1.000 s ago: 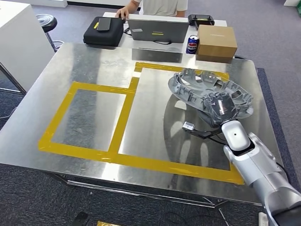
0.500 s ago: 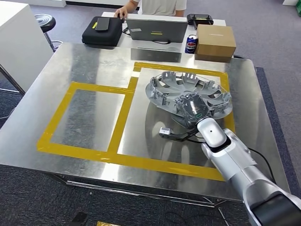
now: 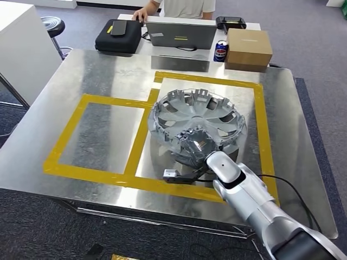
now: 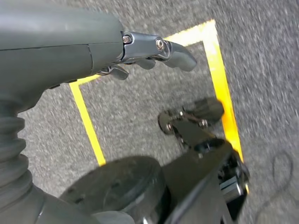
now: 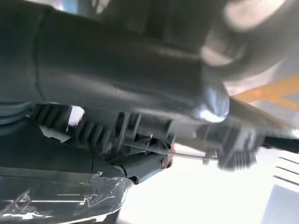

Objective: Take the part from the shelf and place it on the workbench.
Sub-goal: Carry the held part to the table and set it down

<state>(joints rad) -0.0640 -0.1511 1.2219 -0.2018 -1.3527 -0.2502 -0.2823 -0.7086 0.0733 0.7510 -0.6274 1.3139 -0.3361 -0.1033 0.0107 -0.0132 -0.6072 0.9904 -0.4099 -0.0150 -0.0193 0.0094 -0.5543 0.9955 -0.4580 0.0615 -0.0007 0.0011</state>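
From up at the head, the right robot hand has its fingers clamped on the near rim of the round grey plastic wheel cover, inner ribbed side up. The cover hangs over the brushed steel tabletop, tilted slightly, its far edge lying away from the arm toward the far side of the larger yellow tape rectangle. It looks to sit above that rectangle, overlapping the tape strip shared with the smaller one; whether its underside touches the metal I cannot tell. The disc extends forward and a little left from the hand, so I judge setting it down means lowering the wrist straight down.

The left wrist camera looks at grey carpet with yellow floor tape. The left robot hand hangs there with fingers stretched out and nothing in them, well away from the part.

The right wrist camera is blurred: the cover's ribbed rim lies right against the hand, with bright tabletop beyond. The right arm alone carries the part.
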